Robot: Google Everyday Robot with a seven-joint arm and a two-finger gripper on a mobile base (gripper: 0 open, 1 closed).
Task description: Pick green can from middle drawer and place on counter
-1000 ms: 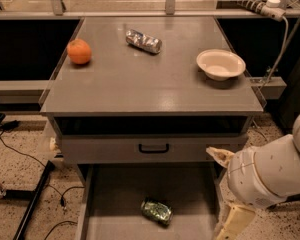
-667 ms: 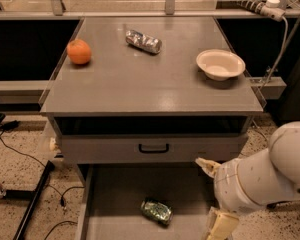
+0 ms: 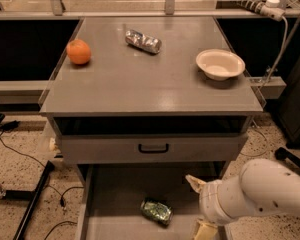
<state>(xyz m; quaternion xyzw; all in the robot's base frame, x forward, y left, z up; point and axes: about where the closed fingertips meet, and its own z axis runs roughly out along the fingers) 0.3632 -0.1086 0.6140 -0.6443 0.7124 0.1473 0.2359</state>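
Observation:
The green can (image 3: 156, 210) lies on its side on the grey floor of the open middle drawer (image 3: 115, 204), near the front centre. My gripper (image 3: 199, 206) is at the lower right, over the drawer's right part and just right of the can. It is open and empty, with one pale fingertip (image 3: 193, 181) above and one (image 3: 205, 230) below. The white arm runs off to the right edge. The counter (image 3: 150, 84) is the broad grey top above the drawers.
On the counter are an orange (image 3: 78, 51) at the left, a silver-blue can (image 3: 143, 40) lying at the back, and a white bowl (image 3: 220, 64) at the right. A shut drawer front with a black handle (image 3: 153, 148) sits above the open drawer. Cables lie on the floor at the left.
My arm has moved left and well down, bringing the gripper from the drawer's right side closer to the green can. The can has not moved.

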